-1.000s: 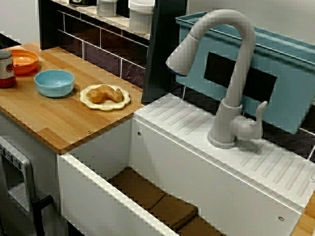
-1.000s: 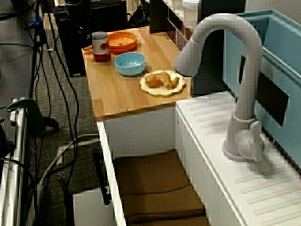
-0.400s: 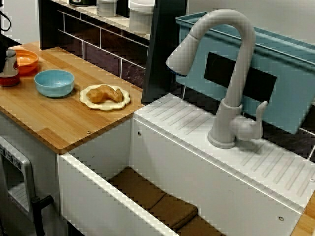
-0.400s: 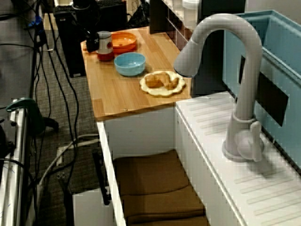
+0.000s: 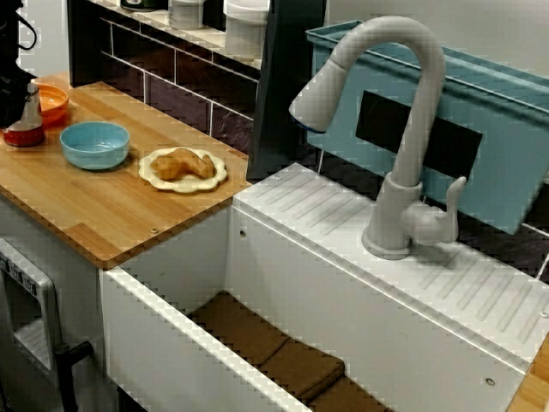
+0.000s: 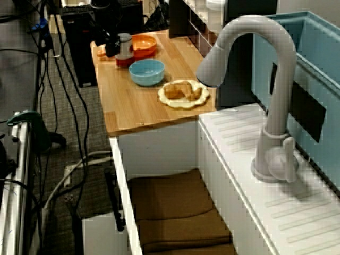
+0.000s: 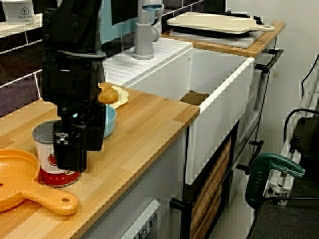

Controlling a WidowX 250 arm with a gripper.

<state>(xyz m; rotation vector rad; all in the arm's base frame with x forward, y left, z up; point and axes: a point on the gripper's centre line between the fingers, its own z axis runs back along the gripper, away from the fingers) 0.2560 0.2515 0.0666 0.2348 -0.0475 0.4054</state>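
In the view facing the sink, my tool (image 5: 15, 110) stands at the far left edge of the tabletop (image 5: 103, 215), pressed up against a small can (image 5: 26, 134) with a grey top and a red base. The can rests upright on the wood, not raised, just in front of the orange pan (image 5: 53, 101) and left of the blue bowl (image 5: 94, 143) and the plate of pastry (image 5: 183, 167). In the view along the tabletop, my tool (image 6: 111, 45) sits against the can's (image 6: 125, 49) left side, both at the far end. In the view from the pan's end, my tool (image 7: 70, 157) covers the right half of the can (image 7: 44, 149), whose label shows white over red. I cannot tell whether my tool grips it or only touches it.
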